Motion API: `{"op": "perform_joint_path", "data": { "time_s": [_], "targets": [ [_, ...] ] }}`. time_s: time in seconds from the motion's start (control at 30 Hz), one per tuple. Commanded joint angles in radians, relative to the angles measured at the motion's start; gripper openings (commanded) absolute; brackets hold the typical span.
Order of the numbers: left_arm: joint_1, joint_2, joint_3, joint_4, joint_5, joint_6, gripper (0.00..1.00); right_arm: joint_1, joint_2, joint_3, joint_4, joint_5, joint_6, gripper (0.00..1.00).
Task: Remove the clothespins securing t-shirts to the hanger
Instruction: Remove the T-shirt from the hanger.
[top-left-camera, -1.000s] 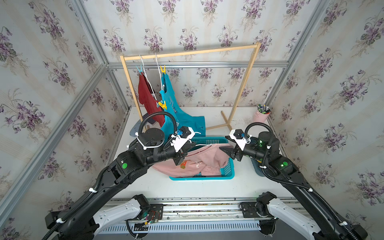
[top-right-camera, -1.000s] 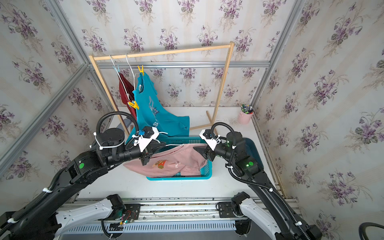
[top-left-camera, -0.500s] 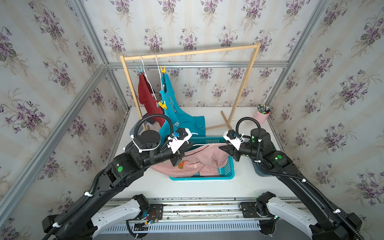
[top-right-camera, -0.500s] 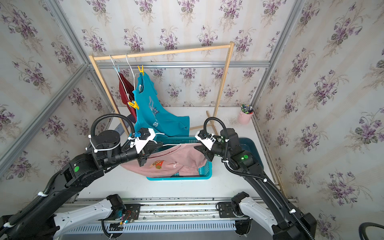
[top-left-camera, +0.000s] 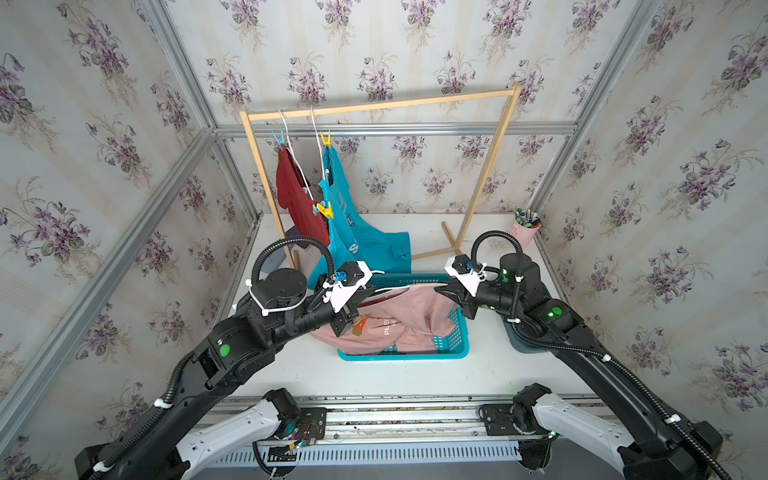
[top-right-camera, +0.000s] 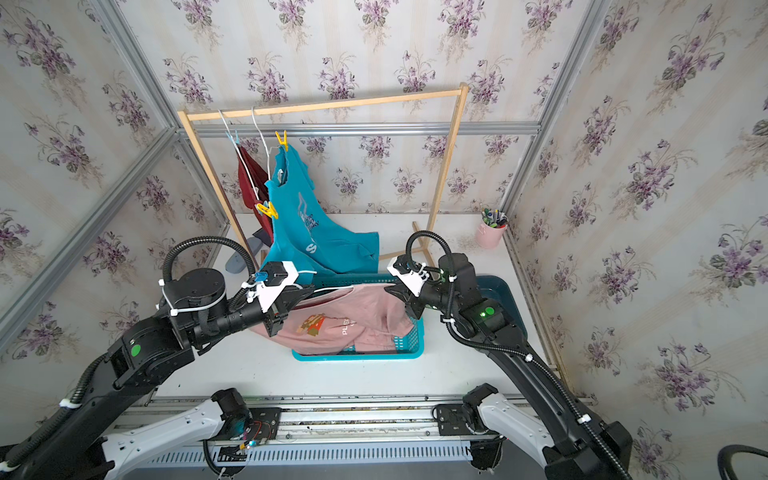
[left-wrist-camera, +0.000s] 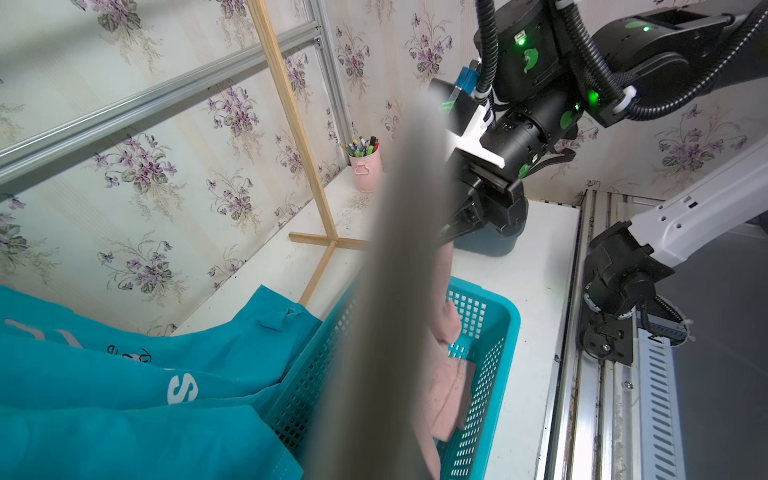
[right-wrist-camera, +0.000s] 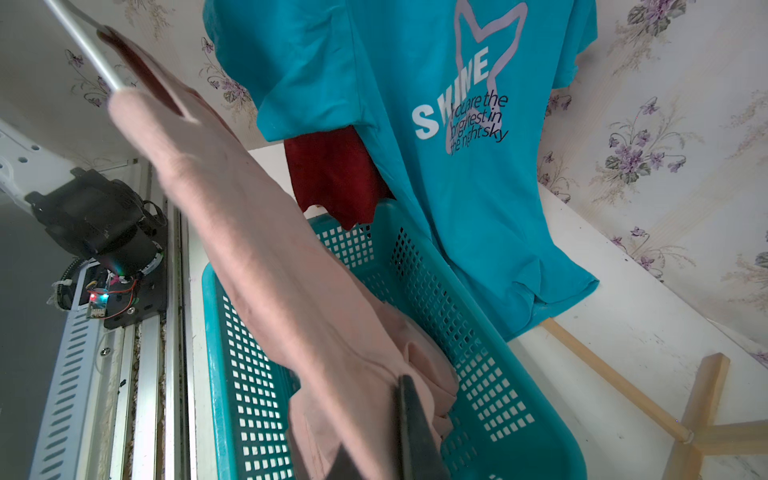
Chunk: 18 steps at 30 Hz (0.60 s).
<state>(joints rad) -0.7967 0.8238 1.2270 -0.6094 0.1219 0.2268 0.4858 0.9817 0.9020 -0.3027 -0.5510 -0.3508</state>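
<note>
Right gripper (top-left-camera: 439, 291) moves in, clamps pink tee (top-left-camera: 415, 320); left gripper (top-left-camera: 368, 293) grips its hanger (top-left-camera: 399, 287). red tee (top-left-camera: 295, 195) and turquoise tee (top-left-camera: 365, 249) still pinned.

Black arms (top-left-camera: 249, 340) noted; base links (top-left-camera: 228, 430) cased white; ribbed cables (top-left-camera: 291, 243) tied by white ties (top-left-camera: 266, 311); green lights (top-left-camera: 557, 311) lit.
</note>
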Motion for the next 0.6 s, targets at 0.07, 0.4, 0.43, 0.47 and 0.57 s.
{"op": "perform_joint_path", "data": {
  "time_s": [0.07,0.4,0.43,0.47,0.57],
  "targets": [
    [0.005,-0.052,0.012,-0.021,-0.062,0.013,0.0,-0.059,0.047,0.0,-0.046,0.203,0.126,0.0],
    [0.013,-0.076,0.014,-0.071,-0.131,0.033,0.0,-0.177,0.047,-0.014,-0.038,-0.155,0.1,0.0],
    [0.015,-0.073,0.014,-0.072,-0.131,0.029,0.0,-0.176,0.053,-0.008,-0.05,-0.167,0.096,0.0],
    [0.017,-0.07,0.017,-0.071,-0.13,0.026,0.0,-0.177,0.054,-0.006,-0.057,-0.172,0.095,0.0],
    [0.026,-0.054,0.024,-0.068,-0.111,0.02,0.0,-0.176,0.046,-0.022,-0.053,-0.177,0.103,0.0]
  ]
}}
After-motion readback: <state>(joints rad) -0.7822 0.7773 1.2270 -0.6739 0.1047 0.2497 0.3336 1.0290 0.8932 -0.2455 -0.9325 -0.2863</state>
